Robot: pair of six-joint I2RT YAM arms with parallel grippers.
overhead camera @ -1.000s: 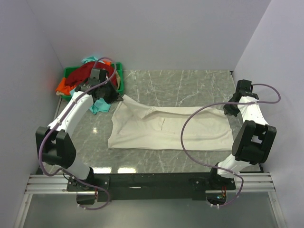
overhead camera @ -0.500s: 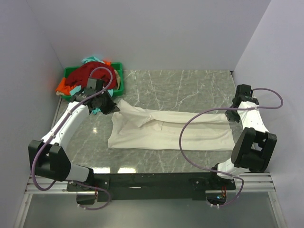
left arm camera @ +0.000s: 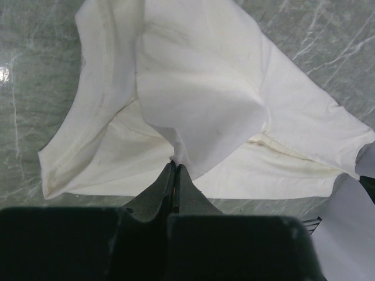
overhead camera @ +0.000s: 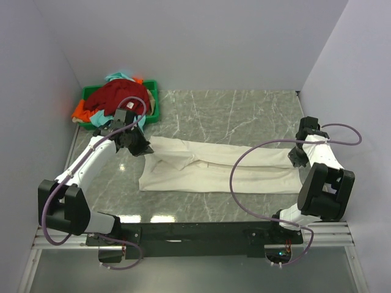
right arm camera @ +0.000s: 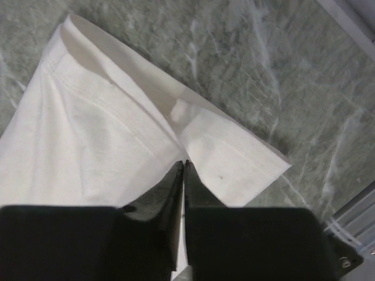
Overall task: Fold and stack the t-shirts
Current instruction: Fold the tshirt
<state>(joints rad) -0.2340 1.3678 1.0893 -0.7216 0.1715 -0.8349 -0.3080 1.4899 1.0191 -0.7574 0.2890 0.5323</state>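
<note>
T-shirt (overhead camera: 220, 168) gripped by left claw (left arm camera: 174, 168), right claw (right arm camera: 183, 165).

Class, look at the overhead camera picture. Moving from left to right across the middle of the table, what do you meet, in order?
left gripper → cream-white shirt → right gripper

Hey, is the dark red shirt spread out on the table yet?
No, the dark red shirt is heaped in the green bin at the far left corner.
</note>
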